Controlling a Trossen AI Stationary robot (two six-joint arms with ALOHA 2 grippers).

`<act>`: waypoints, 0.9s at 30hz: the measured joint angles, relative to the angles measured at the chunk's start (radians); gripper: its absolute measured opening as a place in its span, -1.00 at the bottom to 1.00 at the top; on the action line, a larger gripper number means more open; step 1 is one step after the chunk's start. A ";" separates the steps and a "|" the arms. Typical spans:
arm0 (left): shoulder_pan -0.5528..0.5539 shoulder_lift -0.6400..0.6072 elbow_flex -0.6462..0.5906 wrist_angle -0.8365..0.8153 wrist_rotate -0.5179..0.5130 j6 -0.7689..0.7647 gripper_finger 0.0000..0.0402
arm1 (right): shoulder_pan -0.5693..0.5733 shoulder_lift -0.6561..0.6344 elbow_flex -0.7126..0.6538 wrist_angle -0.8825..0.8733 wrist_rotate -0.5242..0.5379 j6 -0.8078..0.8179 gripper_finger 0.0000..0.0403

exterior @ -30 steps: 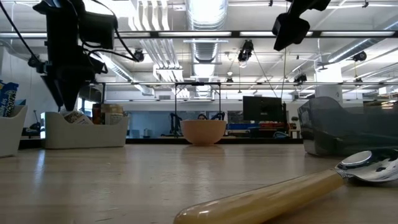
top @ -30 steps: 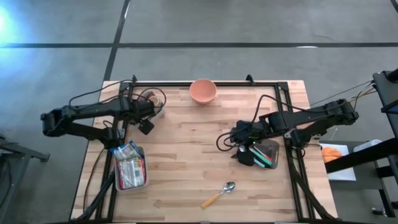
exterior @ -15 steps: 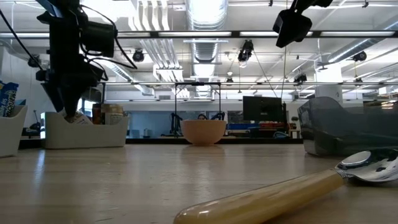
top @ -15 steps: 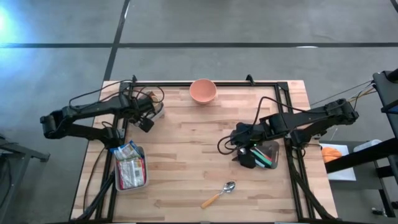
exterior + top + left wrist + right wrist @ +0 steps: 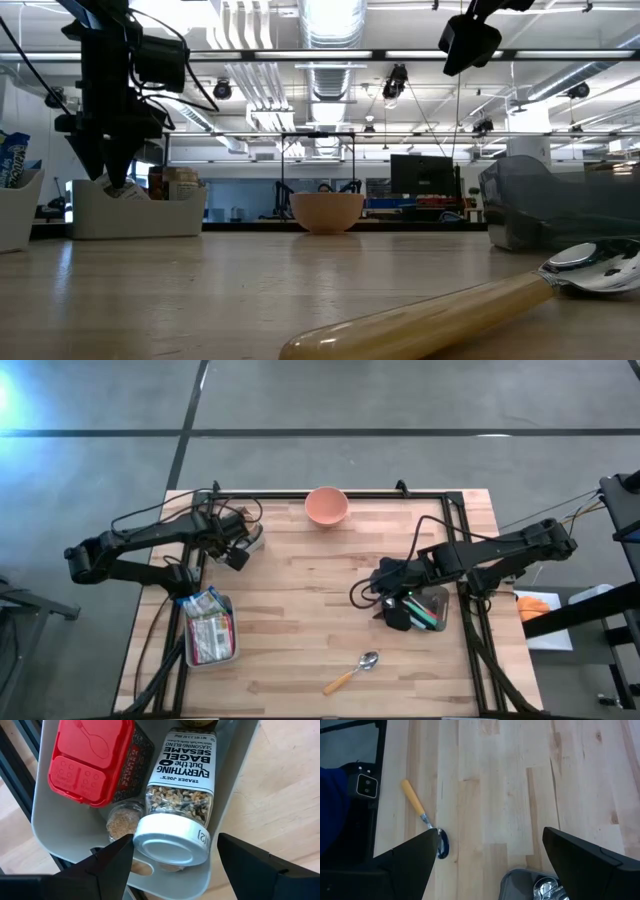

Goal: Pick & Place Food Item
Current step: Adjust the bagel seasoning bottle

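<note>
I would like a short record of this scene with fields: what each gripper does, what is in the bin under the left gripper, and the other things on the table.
left gripper: open, above the grey bin, fingers on either side of the seasoning jar, not closed on it
bin contents: seasoning jar with white lid, red-lidded box, a smaller jar
right gripper: open, empty, waits above the table's right side
other things: pink bowl, spoon, bin of packets

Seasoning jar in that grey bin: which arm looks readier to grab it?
Left. Its open gripper hangs right over the seasoning jar in the bin, fingers either side of its cap. The right gripper is across the table.
</note>
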 joint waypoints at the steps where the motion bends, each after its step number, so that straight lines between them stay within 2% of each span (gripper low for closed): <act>1: 0.000 0.000 0.000 0.000 0.000 -0.006 0.43 | 0.002 0.000 0.000 0.000 0.000 0.000 0.77; 5: 0.000 0.000 0.000 -0.001 0.000 -0.013 0.30 | 0.011 0.000 0.000 0.000 0.000 0.000 0.77; 11: 0.001 0.000 0.001 -0.001 0.000 -0.020 -0.04 | 0.025 0.000 0.000 0.012 0.000 0.003 0.77; 19: 0.002 0.001 0.025 -0.028 0.035 -0.038 -0.05 | 0.031 0.000 0.000 0.019 0.000 0.002 0.77; 27: 0.011 0.002 0.137 -0.134 0.062 -0.013 -0.05 | 0.035 0.000 0.000 0.019 0.001 -0.001 0.77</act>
